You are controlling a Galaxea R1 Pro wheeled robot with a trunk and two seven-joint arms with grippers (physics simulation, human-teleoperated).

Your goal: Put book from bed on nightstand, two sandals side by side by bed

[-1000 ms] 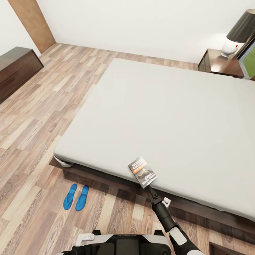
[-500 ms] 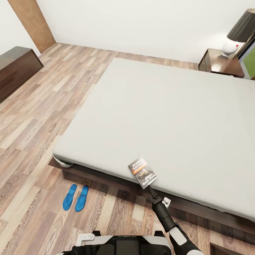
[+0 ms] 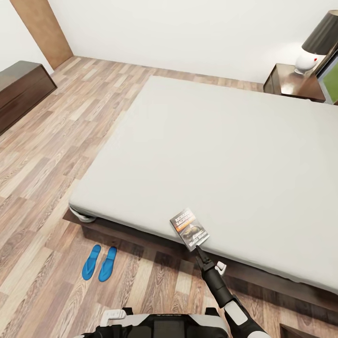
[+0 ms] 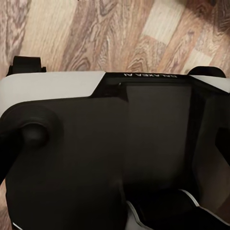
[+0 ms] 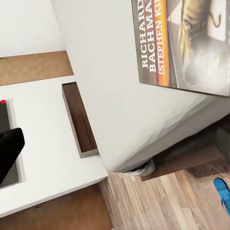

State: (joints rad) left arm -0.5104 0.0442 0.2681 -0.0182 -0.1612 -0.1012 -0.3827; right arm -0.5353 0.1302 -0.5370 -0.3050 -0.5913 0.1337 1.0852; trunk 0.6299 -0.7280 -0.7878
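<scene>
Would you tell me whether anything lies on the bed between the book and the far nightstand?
Nothing visible: the mattress is bare from the book to the nightstand, whose top carries a lamp.

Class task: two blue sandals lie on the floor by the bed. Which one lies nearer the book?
The right-hand sandal in the head view. It lies on the side towards the book, while its twin sits beyond it, farther from the book.
</scene>
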